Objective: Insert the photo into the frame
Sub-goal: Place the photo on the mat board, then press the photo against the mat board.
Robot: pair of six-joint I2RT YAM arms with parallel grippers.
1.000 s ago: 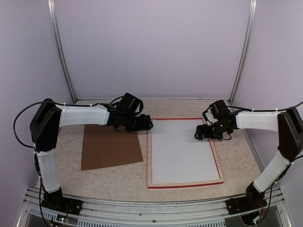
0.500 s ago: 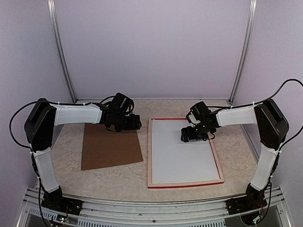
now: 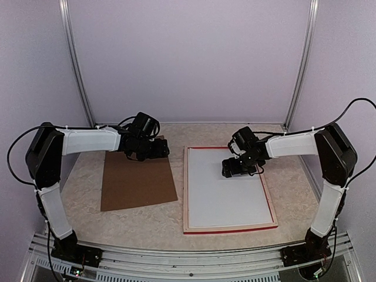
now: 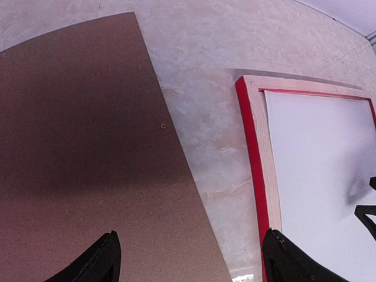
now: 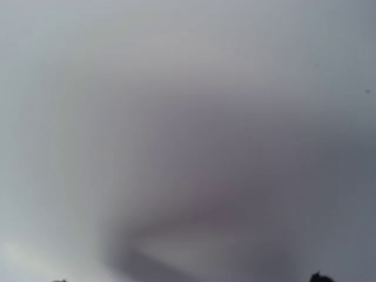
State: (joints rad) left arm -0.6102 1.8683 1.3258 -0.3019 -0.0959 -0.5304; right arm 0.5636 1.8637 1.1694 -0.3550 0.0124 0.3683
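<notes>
The frame (image 3: 185, 197) lies flat at table centre with its pale wood back up and a red edge showing; the left wrist view shows its rail (image 4: 259, 147). A plain white sheet (image 3: 226, 202) fills its opening. The photo's red and dark face is hidden. My right gripper (image 3: 230, 168) hangs low over the far part of the white sheet. Its wrist view is a grey blur, with only two dark fingertips (image 5: 318, 277) at the bottom edge; the tips stand far apart. My left gripper (image 3: 161, 148) is open and empty above the far right corner of the brown board (image 3: 138, 182).
The brown backing board (image 4: 76, 147) lies flat left of the frame, with a strip of marbled table (image 4: 217, 135) between them. Grey walls and two metal posts (image 3: 75, 64) close in the back. The arms' bases stand on the near rail.
My right gripper has moved further left over the white sheet. My left gripper has pulled back left, away from the frame's corner, and opened wider.
</notes>
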